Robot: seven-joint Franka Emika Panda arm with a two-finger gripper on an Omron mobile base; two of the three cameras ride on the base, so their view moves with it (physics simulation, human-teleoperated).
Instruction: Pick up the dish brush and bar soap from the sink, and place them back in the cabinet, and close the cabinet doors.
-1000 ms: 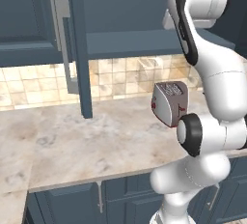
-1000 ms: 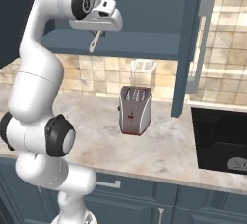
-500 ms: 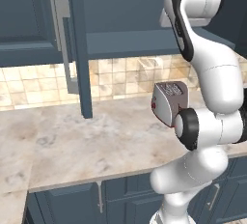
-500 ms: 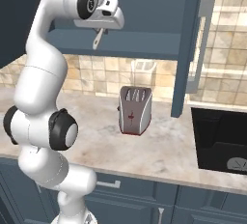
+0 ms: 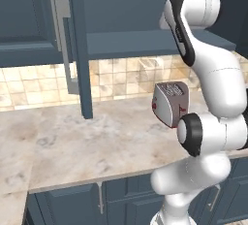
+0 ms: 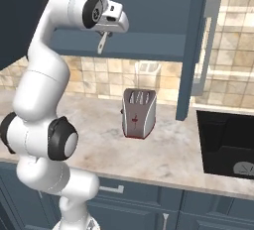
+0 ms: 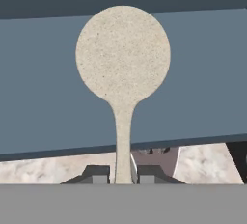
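Dish brush (image 7: 123,63) handle between closed fingers (image 7: 98,174)

The end effector (image 6: 105,34) is raised in front of the open cabinet (image 6: 149,6), clamped on the dish brush (image 6: 102,43), which hangs down from it. Below, a toaster (image 6: 139,113) stands on the counter (image 6: 99,140). The sink (image 6: 228,144) lies to the right, past the cabinet door (image 6: 196,50).

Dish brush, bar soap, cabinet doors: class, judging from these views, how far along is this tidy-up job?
Done: the dish brush is out of the sink.
In hand: the gripper is shut on its handle, holding it up at the cabinet shelf.
Left: setting it down, fetching the bar soap, and closing the cabinet doors, which stand open.
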